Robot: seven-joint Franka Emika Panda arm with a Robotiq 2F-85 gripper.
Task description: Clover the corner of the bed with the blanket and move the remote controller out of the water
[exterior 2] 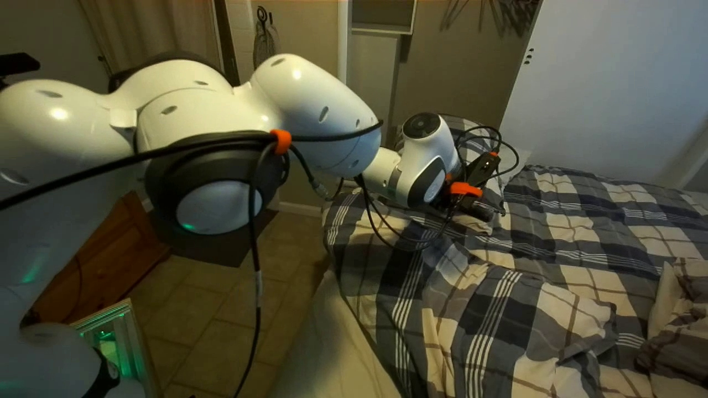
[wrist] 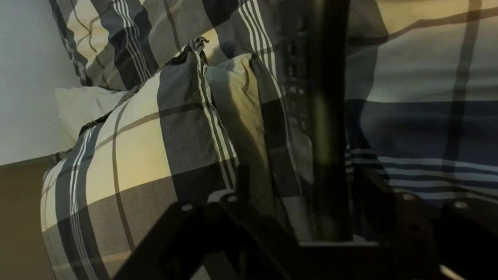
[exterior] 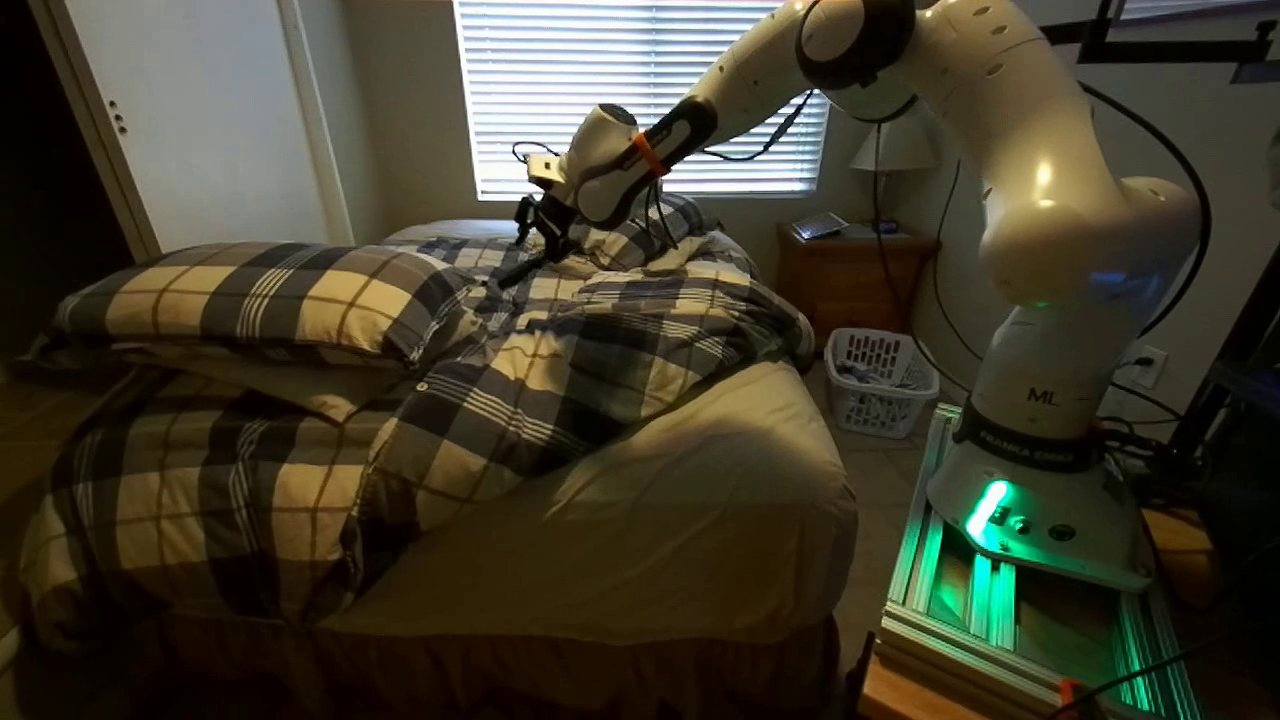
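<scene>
Two jobs make up the task, and the one in hand, I judge, is moving the remote (wrist: 330,116); the corner of the bed (exterior: 815,480), right of centre and low in an exterior view, lies bare. In the wrist view the remote runs down the frame, right of the middle, between the jaws of the claw (wrist: 301,175). Those jaws stand well apart, and a gap shows between the remote and the jaw at left, so it does not look pinched from both sides; whether it leans on the jaw at right is too dark to tell. In an exterior view the remote (exterior: 520,272) is a thin dark streak in the upper middle, at the claw's end, above the blanket (exterior: 580,380); how high, I cannot say.

The next move probably calls for letting the remote go altogether and backing straight off so nothing snags it. Then the claw should take the blanket's slanting edge at mid-frame and draw it toward the lower right, over the bare corner. The plump pillow (exterior: 290,290) at left may weigh on the blanket and resist.
</scene>
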